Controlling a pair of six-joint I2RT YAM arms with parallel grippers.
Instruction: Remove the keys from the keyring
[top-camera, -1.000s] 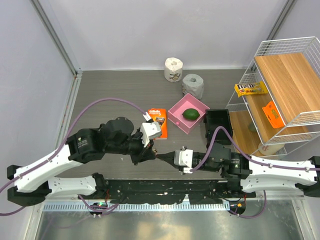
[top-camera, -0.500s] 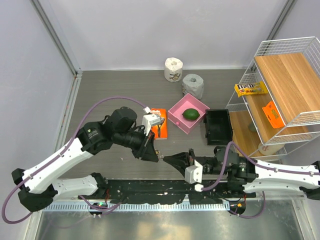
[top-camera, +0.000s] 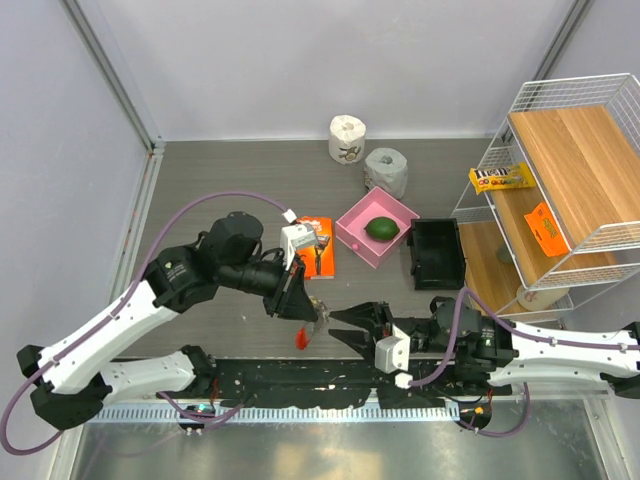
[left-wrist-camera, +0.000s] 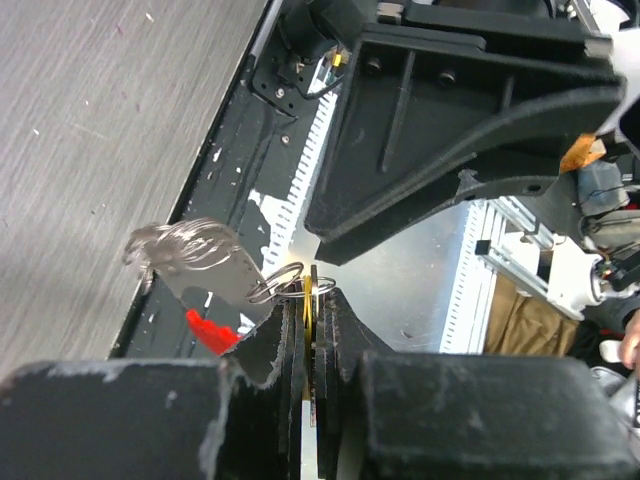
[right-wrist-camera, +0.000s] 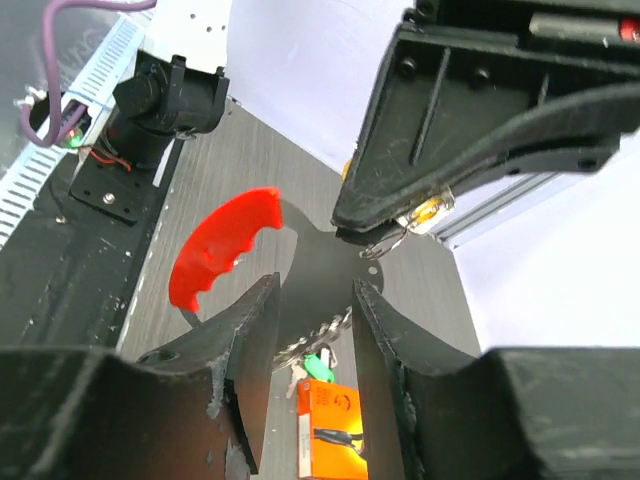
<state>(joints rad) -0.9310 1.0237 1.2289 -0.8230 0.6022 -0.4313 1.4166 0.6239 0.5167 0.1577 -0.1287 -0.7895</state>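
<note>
My left gripper (top-camera: 308, 312) is shut on a thin yellow key tag (left-wrist-camera: 307, 300), with small wire rings (left-wrist-camera: 280, 283) at its tips. From them hangs a grey plate with a red curved keyring piece (top-camera: 300, 338), which also shows in the left wrist view (left-wrist-camera: 210, 330) and the right wrist view (right-wrist-camera: 220, 245). A silvery chain (right-wrist-camera: 322, 325) dangles behind the plate, and a green-tagged key (right-wrist-camera: 320, 363) lies on the table by the orange box. My right gripper (top-camera: 340, 322) is open, its fingers (right-wrist-camera: 250, 330) on either side of the plate without touching it. Other keys show beside the green-tagged one.
An orange razor box (top-camera: 322, 258) lies behind the grippers. A pink tray (top-camera: 352, 232) holds a green fruit, with a black box (top-camera: 436, 252) to its right. Two paper rolls (top-camera: 347, 138) stand at the back. A wire shelf (top-camera: 560, 180) fills the right side.
My right gripper has turned, drawn back a little and opened. My left gripper has risen, and the red keyring piece now hangs free below it.
</note>
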